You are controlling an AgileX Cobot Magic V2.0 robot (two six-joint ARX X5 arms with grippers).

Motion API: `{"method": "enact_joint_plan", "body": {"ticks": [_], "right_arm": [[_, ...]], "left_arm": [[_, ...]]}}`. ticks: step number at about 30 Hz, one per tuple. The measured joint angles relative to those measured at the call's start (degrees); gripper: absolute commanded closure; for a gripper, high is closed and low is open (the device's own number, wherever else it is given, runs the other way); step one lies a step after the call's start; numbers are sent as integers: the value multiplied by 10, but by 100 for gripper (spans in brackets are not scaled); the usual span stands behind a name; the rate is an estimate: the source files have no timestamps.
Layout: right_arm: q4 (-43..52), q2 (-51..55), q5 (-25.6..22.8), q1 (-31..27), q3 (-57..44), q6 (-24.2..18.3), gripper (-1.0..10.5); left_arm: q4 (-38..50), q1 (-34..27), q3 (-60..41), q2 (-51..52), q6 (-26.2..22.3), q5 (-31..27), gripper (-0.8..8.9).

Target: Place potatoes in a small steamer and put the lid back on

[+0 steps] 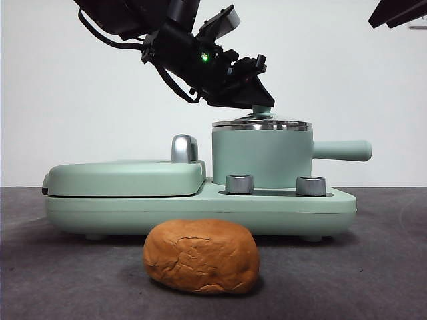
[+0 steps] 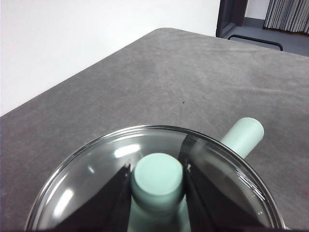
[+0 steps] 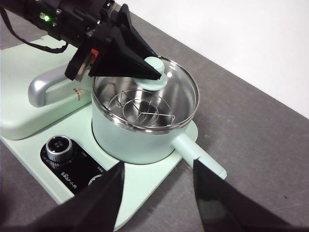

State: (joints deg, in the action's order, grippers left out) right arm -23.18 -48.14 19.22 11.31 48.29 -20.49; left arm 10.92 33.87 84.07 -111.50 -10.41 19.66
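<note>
The left gripper (image 1: 261, 103) clamps the knob of the lid (image 3: 181, 89) seated on the small steamer (image 1: 261, 159), the right gripper (image 3: 157, 191) hangs open nearby, and only the front view shows the bread roll (image 1: 201, 257) on the table.

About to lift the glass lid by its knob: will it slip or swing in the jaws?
The lid is probably rigid glass with a steel rim, so it is breakable. The left gripper pinches only the small smooth knob, so the lid may pivot or slip.

Robot lab bench, not a kitchen: bare grey table (image 2: 159, 82), plain white wall (image 1: 80, 100) behind, one mint cooker (image 1: 200, 203) as prop, dark doorway (image 2: 232, 14) and curtains (image 2: 287, 14) at far end.
</note>
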Motion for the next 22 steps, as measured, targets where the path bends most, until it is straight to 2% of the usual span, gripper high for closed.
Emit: {"method": "enact_joint_plan", "body": {"ticks": [6, 16, 22], "right_arm": [[0, 0, 0, 0, 0, 11, 722], [-6, 0, 0, 0, 0, 13, 722], [-19, 0, 1, 2, 0, 13, 721]], "left_arm": [[-13, 0, 0, 18, -9, -2, 807], [-35, -10, 0, 89, 54, 27, 804], [-103, -21, 0, 150, 55, 13, 804]]}}
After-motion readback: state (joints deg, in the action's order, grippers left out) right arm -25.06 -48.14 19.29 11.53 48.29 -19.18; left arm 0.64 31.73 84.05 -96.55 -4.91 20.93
